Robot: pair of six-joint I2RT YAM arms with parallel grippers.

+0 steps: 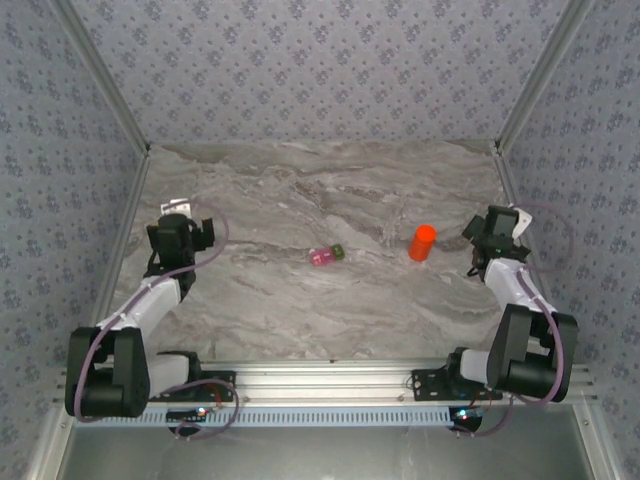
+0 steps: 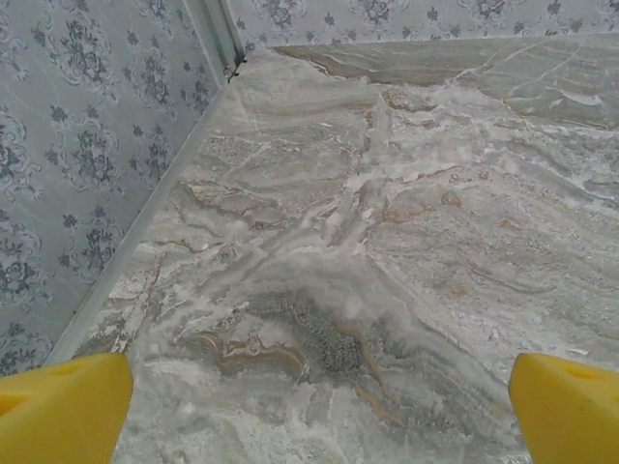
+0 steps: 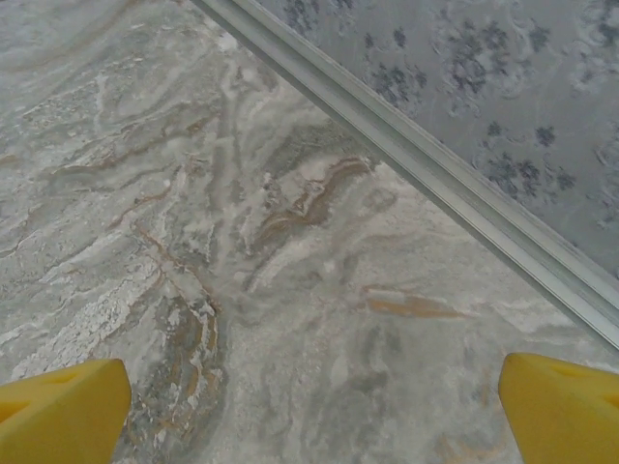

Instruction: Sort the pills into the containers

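The containers [image 1: 326,255], a tiny joined pair with one pink and one olive-green compartment, lie on the marble table [image 1: 320,190] near its middle. No loose pills can be made out; they are too small to tell or hidden. My left gripper [image 1: 180,222] hangs far to the left of the containers. In the left wrist view that left gripper [image 2: 314,416] is open, its yellow fingertips [image 2: 58,406] wide apart over bare marble. My right gripper [image 1: 497,228] is at the far right, beyond the bottle. In its own wrist view the right gripper [image 3: 309,416] is open too, and holds nothing.
An orange-red cylindrical bottle [image 1: 422,242] stands upright between the containers and my right gripper. Patterned walls close the table on the left, back and right. A metal rail [image 3: 435,184] along the right wall runs close to my right gripper.
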